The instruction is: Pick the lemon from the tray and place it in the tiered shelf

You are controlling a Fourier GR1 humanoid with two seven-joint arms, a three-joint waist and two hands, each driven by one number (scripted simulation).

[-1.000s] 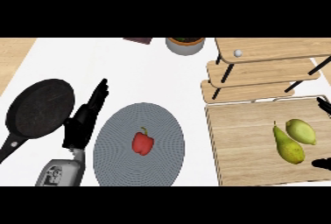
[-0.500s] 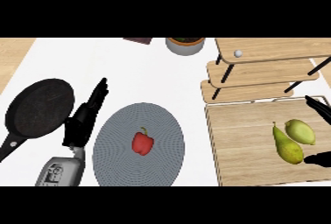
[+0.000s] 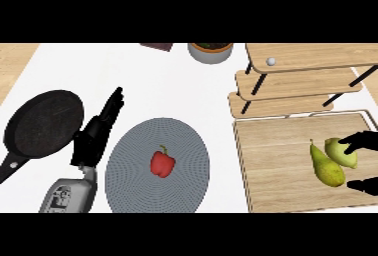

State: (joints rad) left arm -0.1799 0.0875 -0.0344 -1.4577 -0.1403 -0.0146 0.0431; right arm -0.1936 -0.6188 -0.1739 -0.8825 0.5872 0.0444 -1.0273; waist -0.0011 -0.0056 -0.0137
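Lemon (image 3: 339, 156) now reached by right hand (image 3: 363, 141)

No text, label, brand, number or sign can be read anywhere in the head view. The grey left forearm (image 3: 71, 194) bears a few dark marks, too small to make out as writing.
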